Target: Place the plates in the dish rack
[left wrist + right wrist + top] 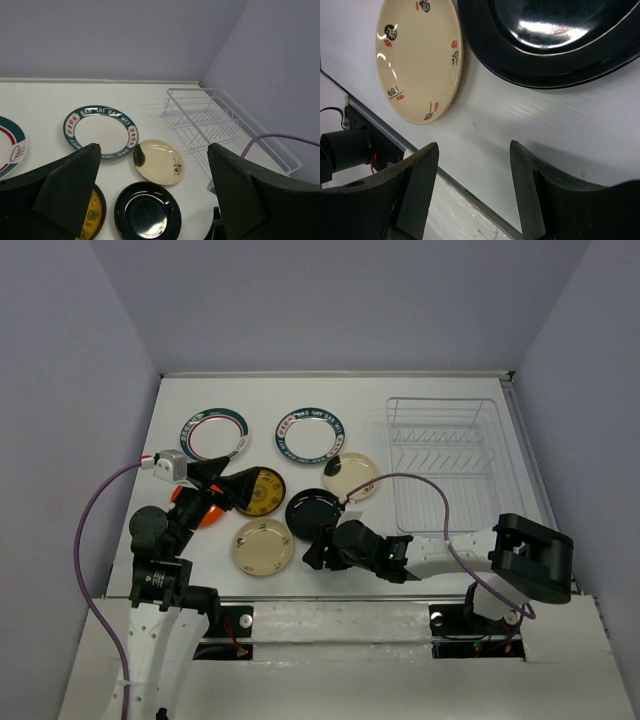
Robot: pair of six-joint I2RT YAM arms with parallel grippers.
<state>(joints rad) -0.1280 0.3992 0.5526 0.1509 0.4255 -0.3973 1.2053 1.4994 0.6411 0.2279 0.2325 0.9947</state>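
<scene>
One orange plate (208, 516), overhead view only.

Small characters around the patterned plate (100, 131) and on the cream plate (417, 57) — only some legible

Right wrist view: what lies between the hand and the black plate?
Only bare white table separates the open right hand from the black plate, shown in the right wrist view.
</scene>
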